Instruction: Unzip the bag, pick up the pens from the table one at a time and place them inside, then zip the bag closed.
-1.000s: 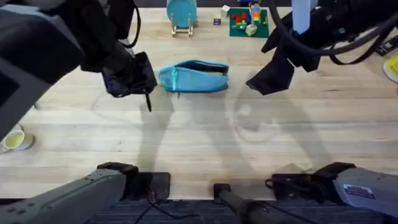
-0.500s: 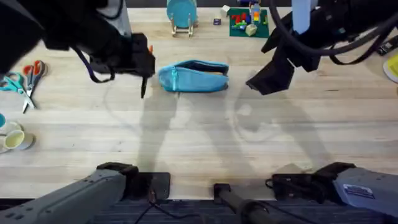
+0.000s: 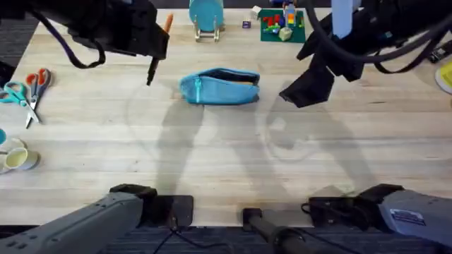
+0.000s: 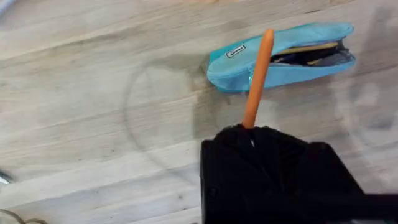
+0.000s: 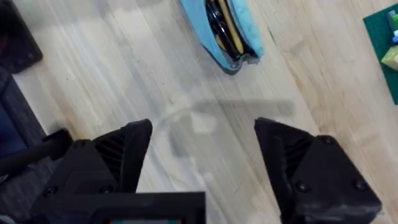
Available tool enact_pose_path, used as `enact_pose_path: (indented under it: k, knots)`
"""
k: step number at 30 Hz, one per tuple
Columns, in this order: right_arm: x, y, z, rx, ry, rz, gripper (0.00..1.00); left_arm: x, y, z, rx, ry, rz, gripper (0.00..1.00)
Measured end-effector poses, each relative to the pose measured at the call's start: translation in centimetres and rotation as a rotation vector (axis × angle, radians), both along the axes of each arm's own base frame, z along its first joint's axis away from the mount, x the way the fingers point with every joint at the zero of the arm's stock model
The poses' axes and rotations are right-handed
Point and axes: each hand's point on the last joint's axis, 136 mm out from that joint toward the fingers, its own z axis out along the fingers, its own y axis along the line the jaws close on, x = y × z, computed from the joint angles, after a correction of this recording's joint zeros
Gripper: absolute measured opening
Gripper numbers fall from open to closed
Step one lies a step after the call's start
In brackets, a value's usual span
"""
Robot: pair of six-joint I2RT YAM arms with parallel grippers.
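The bag (image 3: pixel 219 87) lies on the worktop (image 3: pixel 226 155), its long side running left to right in the overhead view, just in front of the round teal disc on its wooden stand (image 3: pixel 206 17). Its zipper is open: the right wrist view shows the mouth gaping, with a yellowish-tan pen (image 5: pixel 231 26) and dark contents lying inside the pouch. A small label sits on the bag's upper face near one end in the left wrist view. The orange pen (image 4: pixel 257 78) is clamped in the left claw (image 3: pixel 157 44), which hangs above the worktop to the left of the bag and a little farther back; the pen's dark tip points down toward the boards below the claw, and its orange end sticks up above it. The right claw (image 5: pixel 200 155) hovers to the right of the bag with its fingers spread wide and nothing between them. Farther out, orange- and teal-handled scissors (image 3: pixel 28 89) lie well to the left of the bag, near the worktop's edge.
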Motion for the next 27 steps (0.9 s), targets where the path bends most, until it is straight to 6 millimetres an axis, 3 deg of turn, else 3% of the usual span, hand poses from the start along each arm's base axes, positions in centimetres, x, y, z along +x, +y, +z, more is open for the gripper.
enact_pose_path:
  k: [11,21,27]
  knots:
    - [0.0,0.0,0.0,0.000,0.000,0.000,0.995,-0.5,-2.0,0.3,-0.002,-0.026,-0.258,0.041]
    - [0.0,0.0,0.0,0.000,0.000,0.000,0.996,-0.4,-5.7,2.0,-0.049,-0.175,-0.625,0.041]
    - [0.0,0.0,0.0,0.000,0.000,0.000,0.996,0.4,-6.9,2.9,-0.057,-0.262,-0.738,0.041]
